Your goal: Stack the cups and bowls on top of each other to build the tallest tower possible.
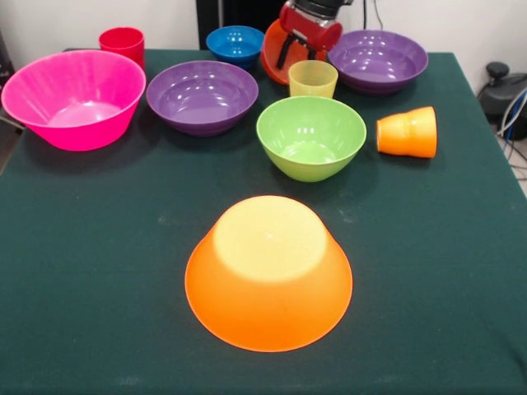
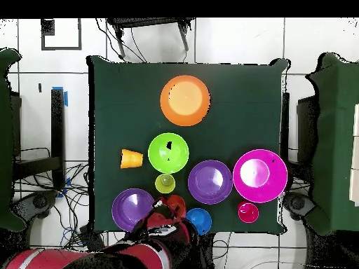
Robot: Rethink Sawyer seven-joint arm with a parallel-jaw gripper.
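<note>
My gripper (image 1: 298,49) hangs at the table's far edge, right against the small orange-red bowl (image 1: 273,51), which is tipped up on its edge. It also shows in the overhead view (image 2: 165,211), next to that bowl (image 2: 176,204). Just in front stands the pale yellow cup (image 1: 313,78). The red cup (image 1: 122,41) stands far left. The orange cup (image 1: 408,132) lies on its side at the right. The big orange bowl (image 1: 268,273) lies upside down in front. The green bowl (image 1: 311,136), two purple bowls (image 1: 202,95) (image 1: 379,59), the blue bowl (image 1: 235,43) and the big pink bowl (image 1: 72,99) stand upright.
The dark green table (image 1: 99,271) reaches to its edges on all sides. A black device (image 1: 502,90) with cables sits beyond the right edge. In the overhead view the arm (image 2: 105,256) comes in from the bottom.
</note>
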